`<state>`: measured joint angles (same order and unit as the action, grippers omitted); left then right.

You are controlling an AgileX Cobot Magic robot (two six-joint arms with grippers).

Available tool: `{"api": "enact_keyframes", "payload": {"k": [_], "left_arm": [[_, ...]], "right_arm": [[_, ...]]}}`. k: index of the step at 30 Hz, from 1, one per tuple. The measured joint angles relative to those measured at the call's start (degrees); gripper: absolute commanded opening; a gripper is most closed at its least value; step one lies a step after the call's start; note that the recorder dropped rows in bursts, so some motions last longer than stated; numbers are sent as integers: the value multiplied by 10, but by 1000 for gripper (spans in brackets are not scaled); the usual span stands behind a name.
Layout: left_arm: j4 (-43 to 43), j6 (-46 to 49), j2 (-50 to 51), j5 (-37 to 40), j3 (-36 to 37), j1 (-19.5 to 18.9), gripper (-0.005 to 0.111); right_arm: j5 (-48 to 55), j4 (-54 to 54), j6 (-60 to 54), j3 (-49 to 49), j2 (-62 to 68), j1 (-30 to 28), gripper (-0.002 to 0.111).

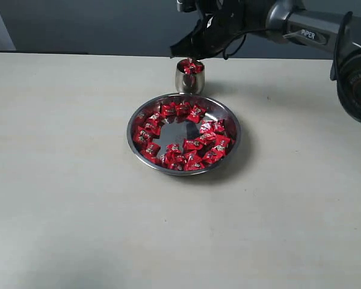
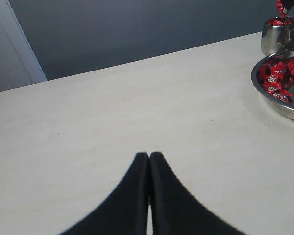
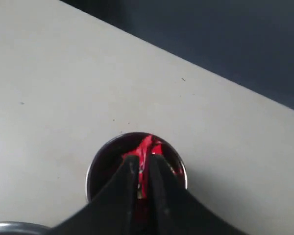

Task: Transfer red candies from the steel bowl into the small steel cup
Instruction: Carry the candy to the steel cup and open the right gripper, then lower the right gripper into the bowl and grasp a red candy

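Your left gripper (image 2: pixel 149 155): tips pressed together, over pale table (image 2: pixel 112 107). Steel bowl (image 2: pixel 272 104) well off to side, partly cut off by frame, red candies (image 2: pixel 279 78) inside. Small steel cup (image 2: pixel 279 41) just beside bowl, candies up to brim, one more candy (image 2: pixel 281 7) right above it.

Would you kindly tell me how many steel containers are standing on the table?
2: the steel bowl in the middle of the table, and the small steel cup just beyond its far rim. None appears hidden.

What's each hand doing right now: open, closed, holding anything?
Left hand: closed, empty.
Right hand: opening, letting go of a red candy above the small steel cup.
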<state>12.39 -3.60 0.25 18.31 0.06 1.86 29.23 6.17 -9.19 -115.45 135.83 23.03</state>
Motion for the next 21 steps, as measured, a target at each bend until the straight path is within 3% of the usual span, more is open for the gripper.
{"api": "enact_keyframes", "payload": {"k": [3,11,15,21], "left_arm": [[0,0,0,0,0,0,0],[0,0,0,0,0,0,0],[0,0,0,0,0,0,0],[0,0,0,0,0,0,0]], "right_arm": [[-9,3,0,0,0,0,27],[8,22,0,0,-2,-1,28],[94,57,-9,0,-22,2,28],[251,94,-113,0,-43,25,28]]}}
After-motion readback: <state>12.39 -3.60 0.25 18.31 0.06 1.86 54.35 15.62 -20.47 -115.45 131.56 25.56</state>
